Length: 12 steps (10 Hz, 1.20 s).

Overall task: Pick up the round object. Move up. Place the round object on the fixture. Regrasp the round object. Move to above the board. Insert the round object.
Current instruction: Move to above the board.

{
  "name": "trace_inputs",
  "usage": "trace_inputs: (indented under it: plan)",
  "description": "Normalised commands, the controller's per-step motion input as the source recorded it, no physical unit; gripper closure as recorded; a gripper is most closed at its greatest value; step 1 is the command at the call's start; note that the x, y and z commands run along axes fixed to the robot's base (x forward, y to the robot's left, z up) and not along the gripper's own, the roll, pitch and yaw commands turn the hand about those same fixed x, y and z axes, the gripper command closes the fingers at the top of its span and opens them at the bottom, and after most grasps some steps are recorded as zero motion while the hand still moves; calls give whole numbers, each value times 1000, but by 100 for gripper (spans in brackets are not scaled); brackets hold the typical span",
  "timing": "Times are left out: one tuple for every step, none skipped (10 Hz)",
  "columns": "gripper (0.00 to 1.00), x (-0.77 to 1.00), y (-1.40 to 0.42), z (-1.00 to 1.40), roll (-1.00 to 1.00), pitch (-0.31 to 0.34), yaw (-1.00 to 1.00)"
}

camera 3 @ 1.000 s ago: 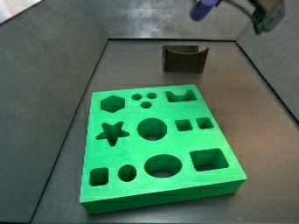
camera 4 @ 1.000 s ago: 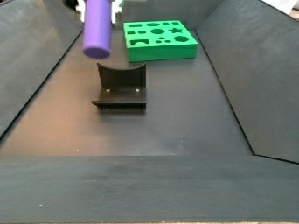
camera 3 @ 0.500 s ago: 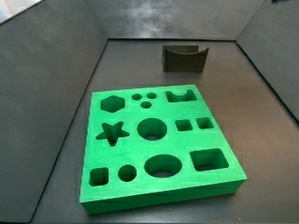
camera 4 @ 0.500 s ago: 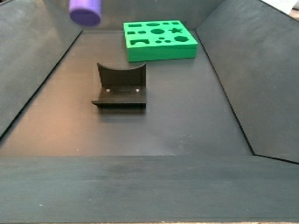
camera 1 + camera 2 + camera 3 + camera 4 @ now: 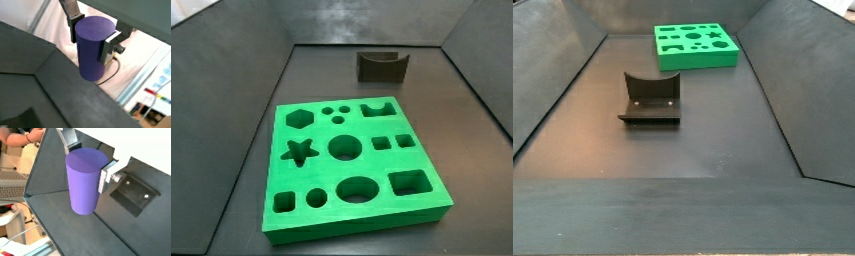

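Two silver fingers (image 5: 72,22) clamp the round object (image 5: 91,47) by its upper end, so the gripper (image 5: 85,154) is clenched on the purple peg and the long body hangs free below the pads. That grip near one end makes sense for the step in hand, by my reading the move up: the free length can later be lowered into a cradle.

Neither side view shows the gripper or the peg at all, so both are high, out of those frames. How far above the fixture (image 5: 651,98) they sit I cannot tell.

In a wrist view the fixture (image 5: 137,193) shows past the peg and beside it, nothing between them.

The fixture's curved notch faces up and empty in both side views, ready to receive the peg. The board (image 5: 350,163) lies well apart from the fixture, toward the near end of the bin in that side view, its large round holes open.

Room looks generous: bare dark floor all around the fixture, with the bin's sloped walls standing off on each side. A straight descent should meet no edge.
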Motion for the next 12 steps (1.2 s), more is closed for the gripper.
trace_inputs:
  plan:
    - [100,-788,-1000,179,-1000,8,-110]
    - [100,-830,-1000,192,-1000,-12,-108]
    - [100,-857,-1000,180,-1000,-21,-110]
    - [100,-868,-1000,186,-1000,-21,-114]
    - [100,-894,-1000,188,-1000,-20,-116]
    - [100,-918,-1000,188,-1000,-19,-116]
    - [100,-939,-1000,191,-1000,-23,-117]
    - [100,-797,-764,150,-1000,-33,-111]
    - [100,-537,-453,87,-1000,-35,-105]
    - [100,-331,-241,43,-1000,-29,-98]
    - [100,-173,-107,25,-787,-15,-67]
    - [100,-114,-63,12,-560,-16,-43]
